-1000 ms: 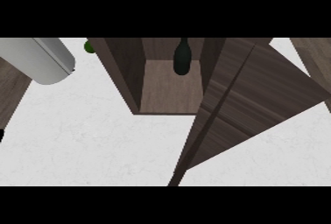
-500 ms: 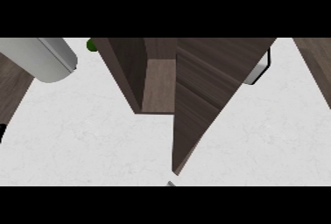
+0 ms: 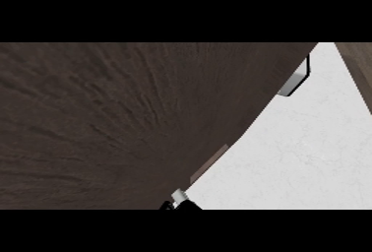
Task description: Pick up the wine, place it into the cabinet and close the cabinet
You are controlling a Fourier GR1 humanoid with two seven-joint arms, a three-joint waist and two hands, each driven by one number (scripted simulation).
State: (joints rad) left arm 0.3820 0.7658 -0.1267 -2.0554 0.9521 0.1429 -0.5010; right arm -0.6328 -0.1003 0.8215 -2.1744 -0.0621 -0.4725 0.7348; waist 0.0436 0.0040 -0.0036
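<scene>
One dark wood panel (image 3: pixel 109 123), most likely the cabinet door, fills nearly the whole head view, its grain running in streaks from the left edge across to a curved edge that slants from the upper right down to the lower middle. Beyond that edge lies one stretch of white, faintly veined counter (image 3: pixel 291 147), taking up the right side of the view. One pale grey and black object stands on the counter behind the panel near the top right, partly hidden by the panel's edge. A second strip of dark wood (image 3: pixel 361 69) shows at the far upper right corner, set apart from the big panel by the white counter. Along the panel's lower edge sits one small, lighter brown ledge (image 3: pixel 209 165). At the very bottom of the view, just beside the panel's lower tip, one small black and pale grey part (image 3: pixel 180 201) pokes in; this belongs to a hand. Its black fingers only just show, so their state cannot be told. The wine bottle is not to be seen; the panel covers the place where it would be.
</scene>
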